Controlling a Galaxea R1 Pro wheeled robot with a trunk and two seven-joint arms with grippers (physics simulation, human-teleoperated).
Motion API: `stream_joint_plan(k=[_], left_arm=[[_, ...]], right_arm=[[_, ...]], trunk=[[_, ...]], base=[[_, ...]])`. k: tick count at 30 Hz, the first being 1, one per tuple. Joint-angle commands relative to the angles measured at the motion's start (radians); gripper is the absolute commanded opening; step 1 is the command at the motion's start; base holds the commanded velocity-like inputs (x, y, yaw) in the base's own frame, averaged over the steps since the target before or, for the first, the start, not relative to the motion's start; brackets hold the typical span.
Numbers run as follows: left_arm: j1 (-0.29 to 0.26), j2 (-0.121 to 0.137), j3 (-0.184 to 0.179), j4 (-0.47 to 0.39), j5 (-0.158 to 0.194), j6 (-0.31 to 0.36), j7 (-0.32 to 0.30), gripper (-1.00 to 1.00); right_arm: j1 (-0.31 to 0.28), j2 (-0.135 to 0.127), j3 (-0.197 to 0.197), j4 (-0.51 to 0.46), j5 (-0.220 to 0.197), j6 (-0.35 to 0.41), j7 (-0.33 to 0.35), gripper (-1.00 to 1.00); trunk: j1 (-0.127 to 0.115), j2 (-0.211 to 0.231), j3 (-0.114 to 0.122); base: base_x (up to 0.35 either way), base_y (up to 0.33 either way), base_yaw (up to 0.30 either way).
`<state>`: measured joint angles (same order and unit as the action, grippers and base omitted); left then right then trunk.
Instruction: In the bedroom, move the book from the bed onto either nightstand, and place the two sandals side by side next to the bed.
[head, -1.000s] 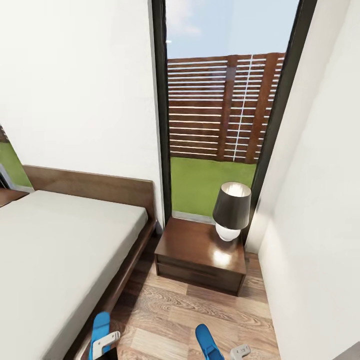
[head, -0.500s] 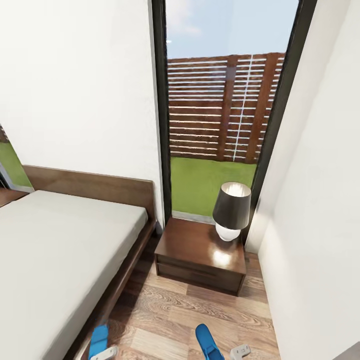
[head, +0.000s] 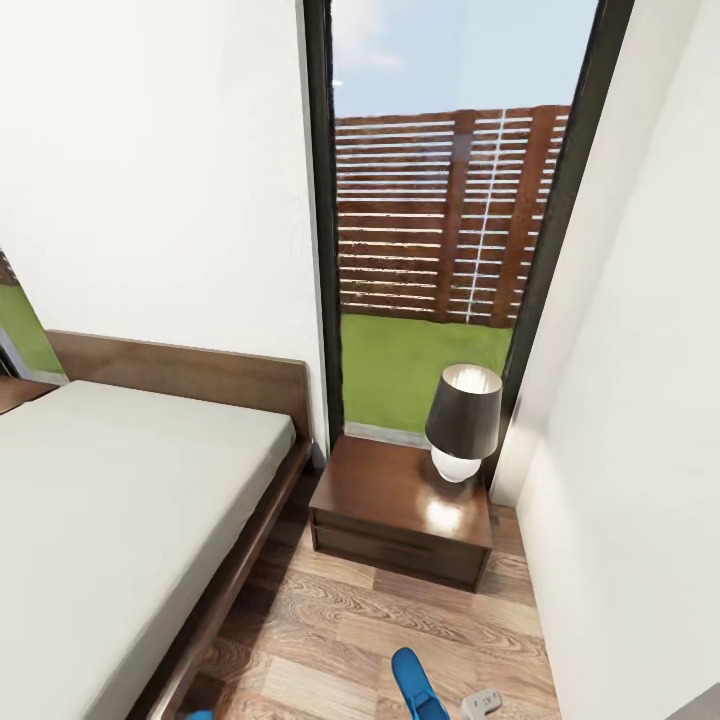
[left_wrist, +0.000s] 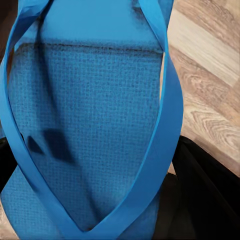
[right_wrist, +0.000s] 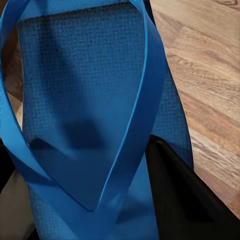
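The book is nowhere on the stretch of bed I can see from the head camera. The large bed (head: 120, 500), with its plain off-white mattress, brown wooden headboard and low dark frame, lies to the left of the small glossy reddish-brown nightstand (head: 400, 515). On the nightstand's top, toward its right rear corner, stands a table lamp (head: 462, 420) with a dark shade and white round base. Behind the nightstand a tall dark-framed window (head: 450, 220) looks onto grass and a slatted brown fence. Above the wood-plank floor (head: 340, 620) in front of the nightstand I see a bright blue sandal (head: 412, 684), with a bit of the right gripper (head: 480, 703) just beside it.

Through the left wrist camera, a blue woven-textured sandal (left_wrist: 85, 130) with a V-shaped strap sits close against the lens over the floor; a black finger (left_wrist: 210, 190) is just beside it. I cannot tell how the jaws stand.

Through the right wrist camera, the other sandal (right_wrist: 85, 115) looks the same, a black finger (right_wrist: 180, 195) touching its edge. There too I cannot tell.
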<state>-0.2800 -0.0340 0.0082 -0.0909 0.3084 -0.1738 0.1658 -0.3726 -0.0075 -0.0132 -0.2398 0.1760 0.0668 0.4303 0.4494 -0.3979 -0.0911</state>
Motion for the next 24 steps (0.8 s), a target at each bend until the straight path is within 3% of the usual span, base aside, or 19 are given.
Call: stream_joint_plan(k=[1,11,24], left_arm=[[0.004,-0.001,-0.003,0.0,0.003,-0.004,0.002,-1.0],[0.043,-0.011,-0.011,0.0,0.003,-0.006,0.001,-1.0],[0.06,-0.013,-0.019,0.0,0.003,-0.006,0.001,-1.0]], right_arm=[[0.0,0.0,-0.002,-0.003,0.002,0.008,0.004,-1.0],[0.0,-0.002,-0.002,0.003,0.003,0.008,0.003,-1.0],[0.02,-0.045,-0.007,0.007,-0.004,0.004,0.007,-1.0]], trunk=[[0.001,-0.002,-0.002],[0.001,-0.002,-0.002],[0.001,-0.002,-0.002]], base=[[0.0,0.0,0.0],[0.0,0.0,0.0],[0.0,0.0,0.0]])
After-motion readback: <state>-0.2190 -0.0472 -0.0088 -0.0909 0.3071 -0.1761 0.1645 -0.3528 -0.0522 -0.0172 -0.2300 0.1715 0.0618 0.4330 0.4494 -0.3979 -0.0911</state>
